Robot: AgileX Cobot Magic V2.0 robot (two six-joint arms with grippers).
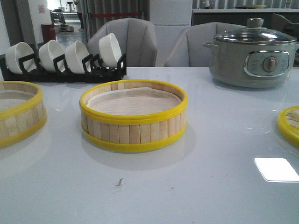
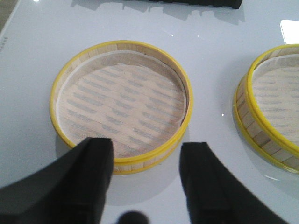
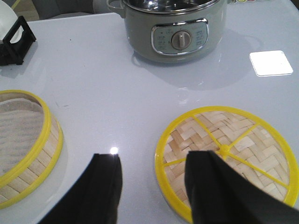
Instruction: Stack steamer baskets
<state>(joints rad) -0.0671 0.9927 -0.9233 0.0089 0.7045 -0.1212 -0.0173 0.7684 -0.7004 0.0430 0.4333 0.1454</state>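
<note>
Two baskets sat apart on the white table [image 1: 187, 186], the middle basket [image 1: 133, 116] and the left basket [image 1: 18, 112], the lid [image 3: 229, 158] lay flat at the right, and the left gripper [image 2: 145, 175] and right gripper [image 3: 152, 186] both hung with fingers apart.

left end effector [image 2: 145, 179] matte black, broad rounded fingers, right end effector [image 3: 152, 189] likewise black

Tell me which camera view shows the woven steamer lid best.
The right wrist view: the steamer lid lies nearly whole, showing its woven bamboo, yellow rim and spokes, with the right gripper partly covering it. The front view catches only a sliver at its right edge. The left wrist view misses it.
</note>
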